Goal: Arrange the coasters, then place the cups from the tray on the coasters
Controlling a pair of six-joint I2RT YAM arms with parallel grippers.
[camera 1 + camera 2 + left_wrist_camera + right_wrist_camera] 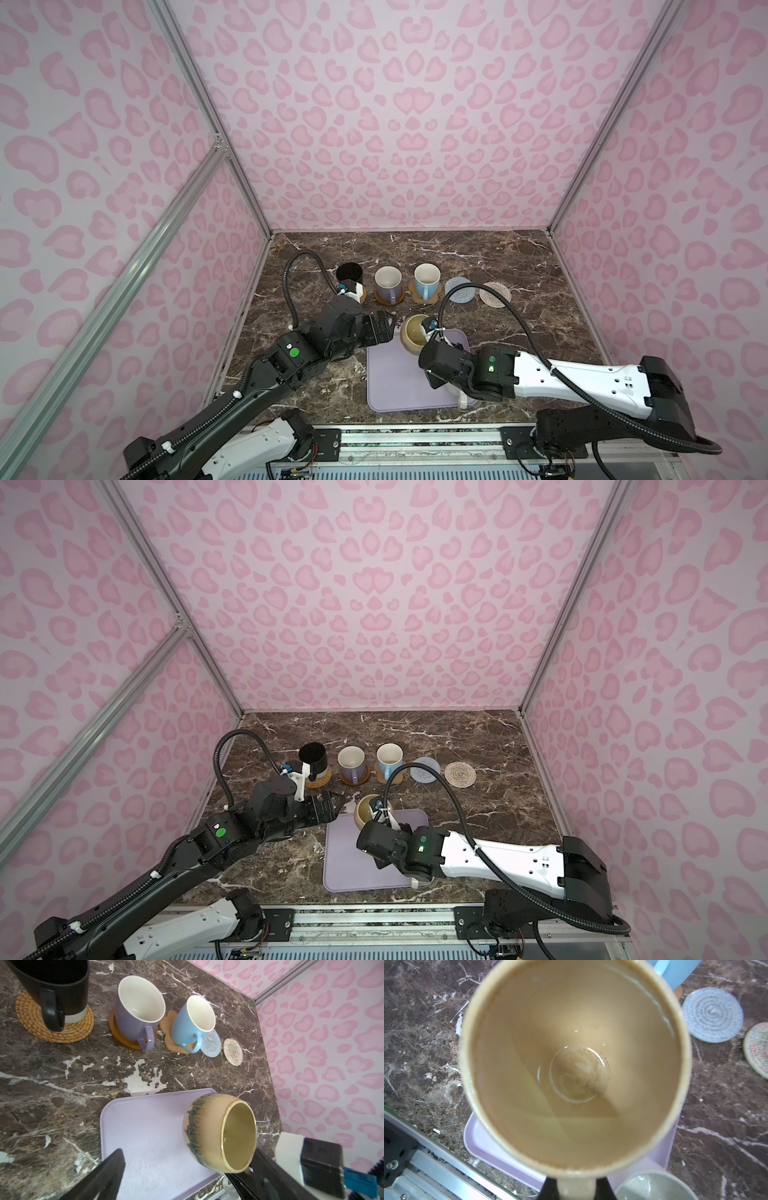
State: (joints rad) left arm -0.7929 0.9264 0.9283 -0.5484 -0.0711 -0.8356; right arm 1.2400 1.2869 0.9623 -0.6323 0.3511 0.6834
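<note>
A: Which of your hands is free?
B: Your left gripper point(384, 330) stands wide and empty, just off the lavender tray's point(390, 386) far corner. Your right gripper point(576, 1189) pinches the yellow-beige mug point(415, 334) by its handle, above the tray.
A: Where next?
B: The bare grey-blue knitted coaster point(460, 292) lies ahead of that hand, to its right; your right arm is nearer, I'd say.

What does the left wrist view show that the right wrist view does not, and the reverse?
Only left wrist: the black cup on the rattan coaster and the lavender cup on the dark brown coaster. Only right wrist: the handle of the yellow-beige cup clamped in the right gripper. Both: that cup, the tray, the grey-blue coaster and cream coaster.
</note>
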